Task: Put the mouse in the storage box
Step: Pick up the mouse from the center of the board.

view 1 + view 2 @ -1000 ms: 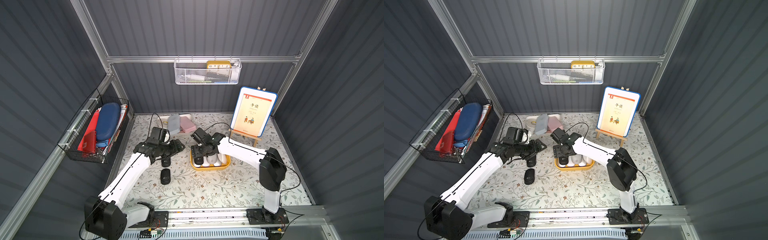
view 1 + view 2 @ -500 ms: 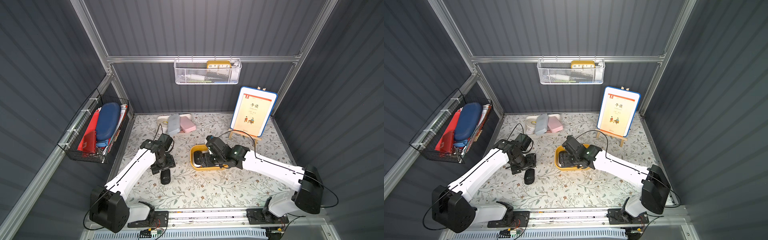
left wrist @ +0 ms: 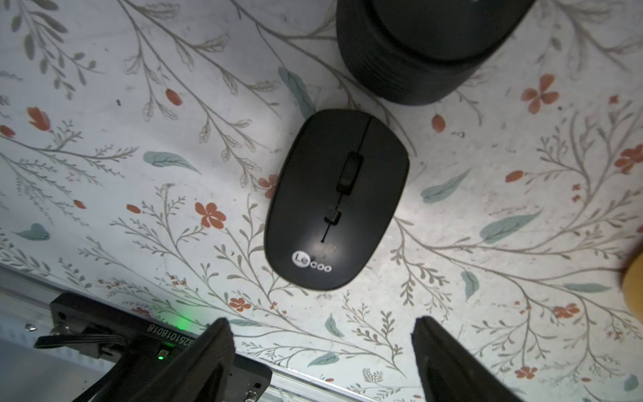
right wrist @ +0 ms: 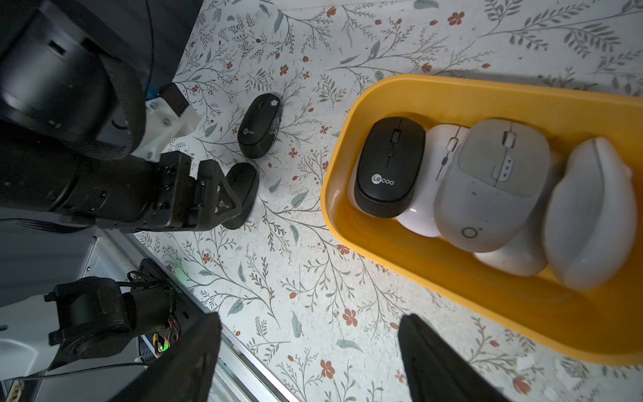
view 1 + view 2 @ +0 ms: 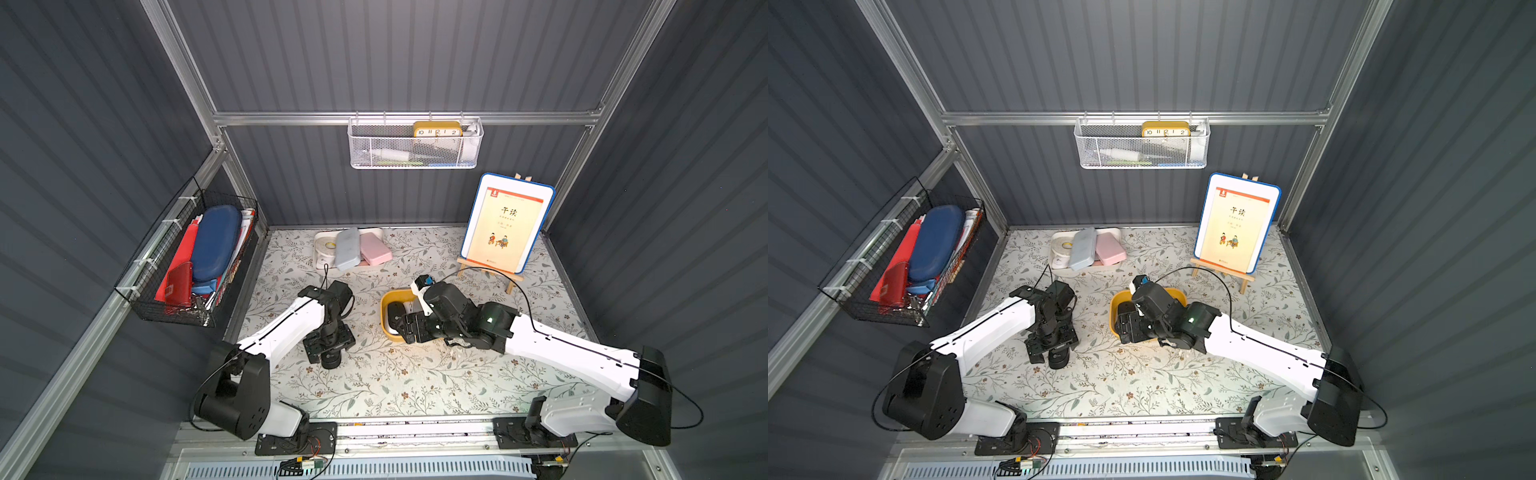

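The left claw (image 3: 320, 334), spread, has moved over the next black mouse (image 3: 335, 198); the right claw (image 4: 309, 330), spread and empty, has cleared the storage box (image 4: 435, 275).

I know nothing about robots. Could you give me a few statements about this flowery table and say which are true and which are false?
1. The yellow storage box holds several mice. True.
2. The left gripper is clamped on a mouse. False: its jaws are open, and the black mouse lies free on the mat.
3. A second black mouse lies on the mat close by. True.
4. Every mouse in the box is black. False: only one boxed mouse is black; the rest are white or grey.
5. The right gripper carries a mouse. False: it is open and empty.
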`<state>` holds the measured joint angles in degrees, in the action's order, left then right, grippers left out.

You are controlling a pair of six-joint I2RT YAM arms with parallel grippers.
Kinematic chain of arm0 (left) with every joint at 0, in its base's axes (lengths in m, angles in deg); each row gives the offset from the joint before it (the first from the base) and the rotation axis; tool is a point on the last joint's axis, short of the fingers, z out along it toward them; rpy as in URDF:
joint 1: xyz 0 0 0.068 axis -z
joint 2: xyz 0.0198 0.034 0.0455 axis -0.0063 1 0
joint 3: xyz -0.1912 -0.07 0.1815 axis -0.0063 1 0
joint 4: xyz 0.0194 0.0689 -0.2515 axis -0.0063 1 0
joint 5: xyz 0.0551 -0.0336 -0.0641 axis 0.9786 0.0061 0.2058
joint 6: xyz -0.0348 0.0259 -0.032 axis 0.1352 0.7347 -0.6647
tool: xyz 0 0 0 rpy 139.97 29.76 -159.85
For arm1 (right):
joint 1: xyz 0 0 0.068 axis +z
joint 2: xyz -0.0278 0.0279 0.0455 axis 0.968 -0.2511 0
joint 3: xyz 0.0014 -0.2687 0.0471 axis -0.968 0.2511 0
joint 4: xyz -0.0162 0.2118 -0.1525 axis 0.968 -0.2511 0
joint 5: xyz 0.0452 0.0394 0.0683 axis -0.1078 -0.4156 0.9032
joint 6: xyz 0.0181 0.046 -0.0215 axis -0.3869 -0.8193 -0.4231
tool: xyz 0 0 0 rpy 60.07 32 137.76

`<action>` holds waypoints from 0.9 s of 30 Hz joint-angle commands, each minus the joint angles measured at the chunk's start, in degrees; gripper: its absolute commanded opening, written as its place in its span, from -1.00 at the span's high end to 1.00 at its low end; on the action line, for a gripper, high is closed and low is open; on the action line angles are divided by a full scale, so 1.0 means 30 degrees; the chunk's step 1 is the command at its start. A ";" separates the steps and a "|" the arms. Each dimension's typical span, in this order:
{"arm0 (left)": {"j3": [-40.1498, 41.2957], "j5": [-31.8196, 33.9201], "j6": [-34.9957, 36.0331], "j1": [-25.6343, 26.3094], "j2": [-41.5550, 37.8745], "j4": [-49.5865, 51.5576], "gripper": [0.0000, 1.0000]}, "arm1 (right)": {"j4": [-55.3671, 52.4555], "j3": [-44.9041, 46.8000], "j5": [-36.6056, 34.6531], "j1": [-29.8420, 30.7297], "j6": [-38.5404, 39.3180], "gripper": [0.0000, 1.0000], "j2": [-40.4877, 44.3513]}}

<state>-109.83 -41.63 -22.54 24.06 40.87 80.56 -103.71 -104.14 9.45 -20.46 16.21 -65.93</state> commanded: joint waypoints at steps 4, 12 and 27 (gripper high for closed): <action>0.0752 -0.0042 -0.1170 -0.0452 0.0725 -0.1233 -0.71 | -0.0090 0.0872 -0.0427 0.0056 -0.0112 -0.69 0.0914; 0.1146 -0.1301 -0.0750 -0.0725 0.2300 -0.2370 -0.73 | -0.0375 0.1236 -0.0808 0.0064 -0.0291 -0.70 0.1958; 0.0795 -0.1814 -0.0066 -0.0899 0.2882 -0.3496 -0.65 | -0.0398 0.1683 -0.1350 0.0064 -0.0136 -0.69 0.2420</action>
<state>-106.96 -45.56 -24.27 21.68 48.48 71.63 -104.24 -99.11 6.47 -20.46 15.80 -58.38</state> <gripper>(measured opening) 0.832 0.847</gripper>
